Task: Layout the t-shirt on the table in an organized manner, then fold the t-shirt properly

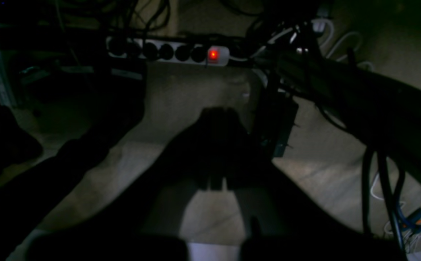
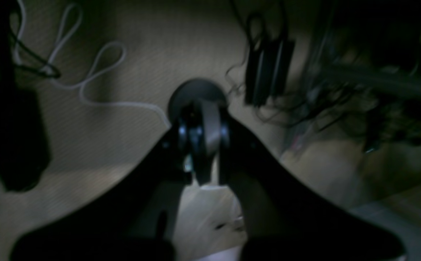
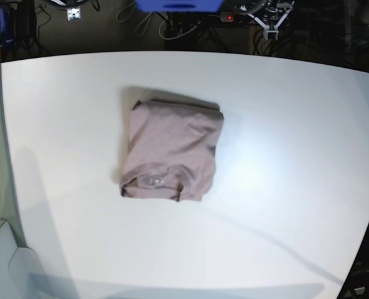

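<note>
The mauve t-shirt [image 3: 172,149] lies folded into a compact rectangle left of the middle of the white table [image 3: 284,124], collar towards the near edge. Both grippers appear at the top of the base view. Both wrist views look at a dim floor, not the table. In the left wrist view, my left gripper [image 1: 217,117] is a dark shape with its fingers together and nothing between them. My right gripper [image 2: 201,123] also has its fingers together, empty, in front of a dark round disc on the floor.
A power strip [image 1: 174,52] with a lit red switch and cable bundles [image 1: 388,188] lie on the floor below the left gripper. A white cable [image 2: 87,83] and a black box [image 2: 268,72] lie near the right gripper. A blue object [image 3: 178,5] sits beyond the table's far edge.
</note>
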Tool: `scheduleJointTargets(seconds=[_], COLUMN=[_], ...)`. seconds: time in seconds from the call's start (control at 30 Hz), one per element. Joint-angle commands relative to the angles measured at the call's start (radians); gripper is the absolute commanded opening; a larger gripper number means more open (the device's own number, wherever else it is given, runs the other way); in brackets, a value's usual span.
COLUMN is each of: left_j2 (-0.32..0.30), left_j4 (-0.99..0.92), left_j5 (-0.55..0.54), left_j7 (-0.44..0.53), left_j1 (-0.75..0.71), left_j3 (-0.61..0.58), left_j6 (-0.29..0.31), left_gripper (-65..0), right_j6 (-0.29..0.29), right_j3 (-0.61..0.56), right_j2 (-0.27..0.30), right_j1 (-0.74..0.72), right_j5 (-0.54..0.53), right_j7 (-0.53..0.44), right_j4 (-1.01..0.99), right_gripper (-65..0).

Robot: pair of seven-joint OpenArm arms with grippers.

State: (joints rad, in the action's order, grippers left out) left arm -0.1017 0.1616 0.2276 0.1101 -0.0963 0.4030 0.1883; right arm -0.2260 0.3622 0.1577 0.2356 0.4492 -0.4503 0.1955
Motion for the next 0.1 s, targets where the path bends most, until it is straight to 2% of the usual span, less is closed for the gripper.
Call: scheduleJointTargets(seconds=[0.0, 0.07], left_j2=[-0.002, -0.002], left_j4=[0.002, 0.002], left_j5=[-0.003, -0.001], left_j7=[0.006, 0.006], left_j1=[-0.001, 0.013], left_j3=[0.0, 0.0], left_j6=[-0.003, -0.003], left_gripper=[-65.0, -65.0], right_j6=[-0.023, -0.023], right_j3=[-0.01, -0.035], right_j2=[0.012, -0.007], right_j1=[0.014, 0.012], right_j5=[-0.003, -0.003], right_j7=[-0.006, 0.002], right_j4=[0.0, -0.008], right_gripper=[-62.9, -62.9])
